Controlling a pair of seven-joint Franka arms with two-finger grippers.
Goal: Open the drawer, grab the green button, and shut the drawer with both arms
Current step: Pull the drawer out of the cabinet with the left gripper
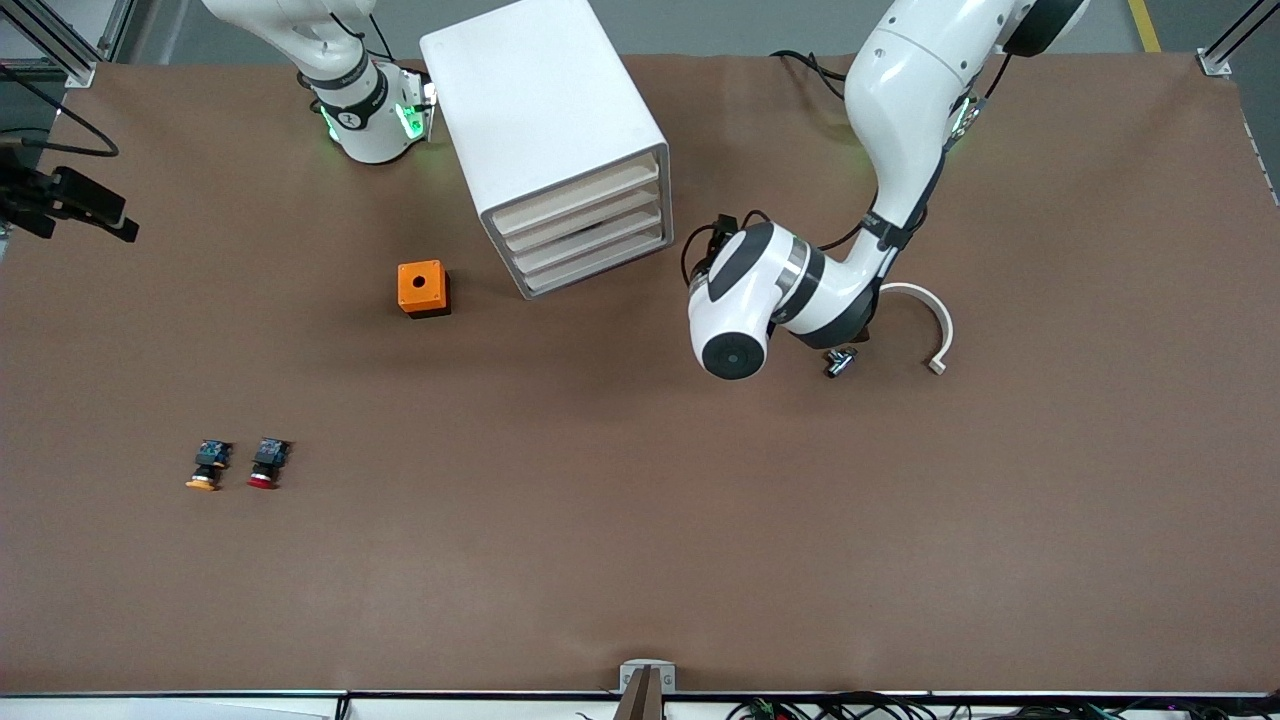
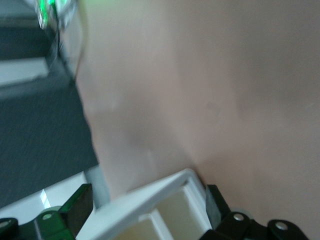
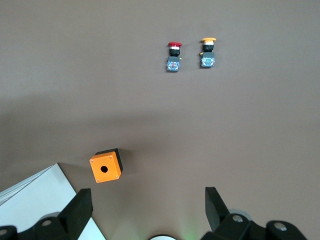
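The white cabinet (image 1: 545,110) stands at the robots' edge of the table, and its four cream drawer fronts (image 1: 590,225) all look shut. The green button is not in view. My left arm's wrist (image 1: 745,290) is low beside the drawer fronts and hides its gripper there. In the left wrist view the left gripper (image 2: 146,202) is open, with a white corner of the cabinet front (image 2: 165,192) between its fingers. My right gripper (image 3: 148,205) is open and empty, high over the table beside the cabinet (image 3: 35,200), and shows at the left edge of the front view.
An orange box (image 1: 423,288) with a round hole stands beside the cabinet, toward the right arm's end. A yellow-capped button (image 1: 207,467) and a red-capped button (image 1: 267,465) lie nearer the front camera. A white curved strip (image 1: 935,320) and a small dark part (image 1: 839,361) lie by the left arm.
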